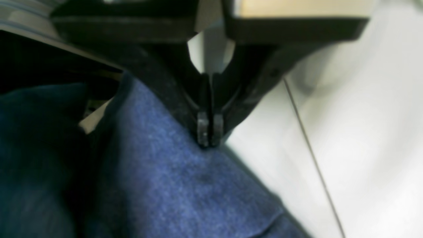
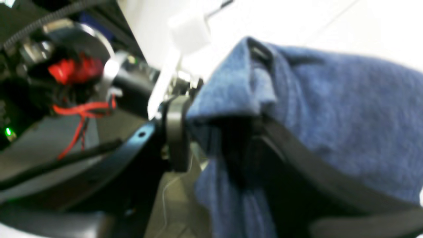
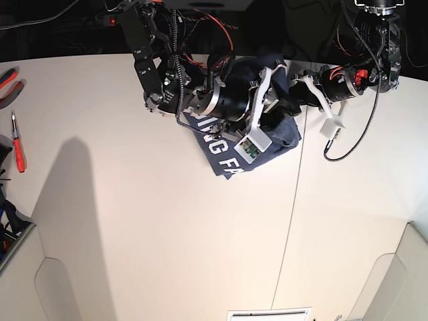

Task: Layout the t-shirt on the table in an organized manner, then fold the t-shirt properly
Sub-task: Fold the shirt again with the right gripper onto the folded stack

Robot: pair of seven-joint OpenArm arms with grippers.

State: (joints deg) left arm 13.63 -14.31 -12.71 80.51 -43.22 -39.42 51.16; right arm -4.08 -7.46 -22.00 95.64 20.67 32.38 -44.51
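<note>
— Where is there room on the worktop (image 3: 167, 234)?
— The whole near and middle stretch lies bare, both sides of the thin seam.
— And what's in the way?
— Both arms crowd the far edge over the bunched t-shirt (image 3: 231, 157). A red-handled screwdriver (image 3: 17, 148) and pliers (image 3: 7, 83) lie at one side edge.

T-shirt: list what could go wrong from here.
1. The t-shirt is bunched at the table's far edge, so it may slide off.
2. The left gripper pinches only a small bit of cloth, which may slip out.
3. Cloth drapes over a finger of the right gripper, so it may snag.
</note>
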